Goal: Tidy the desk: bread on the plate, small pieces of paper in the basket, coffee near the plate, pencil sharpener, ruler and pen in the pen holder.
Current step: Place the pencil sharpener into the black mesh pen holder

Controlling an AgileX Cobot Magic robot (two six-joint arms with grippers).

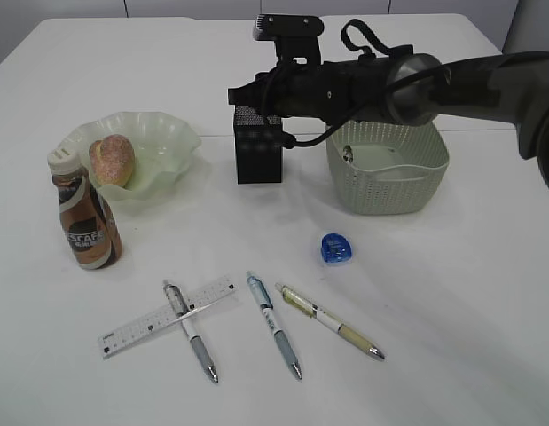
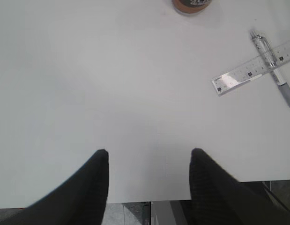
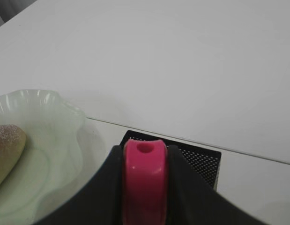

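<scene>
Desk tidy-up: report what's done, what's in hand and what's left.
Done: bread lies in the plate, coffee stands beside it.
In hand: the right fingers hold a pink sharpener above the pen holder.
Left: blue sharpener, ruler and three pens on the desk.

R gripper [image 3: 145,187] clamps pink sharpener [image 3: 145,178] above pen holder [image 3: 198,159]; bread [image 3: 6,150] on plate [image 3: 55,140].

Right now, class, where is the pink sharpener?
The pink sharpener is clamped in the right gripper, held over the black pen holder just right of the plate in the right wrist view.
</scene>
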